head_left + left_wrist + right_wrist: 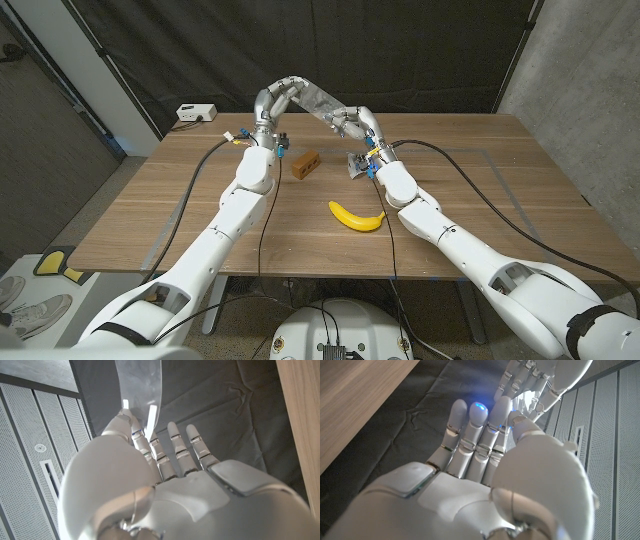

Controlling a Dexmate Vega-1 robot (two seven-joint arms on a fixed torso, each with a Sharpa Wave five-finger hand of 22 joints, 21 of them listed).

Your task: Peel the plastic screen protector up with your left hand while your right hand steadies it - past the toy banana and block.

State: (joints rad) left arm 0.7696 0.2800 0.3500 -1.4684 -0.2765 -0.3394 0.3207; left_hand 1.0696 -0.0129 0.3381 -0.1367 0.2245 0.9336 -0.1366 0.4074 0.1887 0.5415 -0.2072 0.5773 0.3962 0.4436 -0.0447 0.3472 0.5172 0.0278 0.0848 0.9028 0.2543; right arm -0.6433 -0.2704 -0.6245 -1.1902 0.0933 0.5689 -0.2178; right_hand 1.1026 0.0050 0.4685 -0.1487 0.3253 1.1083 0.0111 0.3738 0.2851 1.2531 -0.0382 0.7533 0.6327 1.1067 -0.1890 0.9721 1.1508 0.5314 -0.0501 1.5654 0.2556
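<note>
Both hands are raised above the far middle of the table (pixel 470 160), holding the protector (pixel 318 100) in the air between them. The left hand (pixel 278 97) is gripping the sheet's left end; the left wrist view is showing the clear film (pixel 141 390) pinched between thumb and fingers (pixel 150 442). The right hand (pixel 350 121) is closing its fingers (pixel 479 435) on the sheet's right, lower end. The sheet is sloping down from left to right, clear of the tabletop. The block (pixel 306 162) is lying on the table below the hands, nearer the left arm. The banana (pixel 356 216) is lying nearer still, well apart from the block, just beside the right forearm.
</note>
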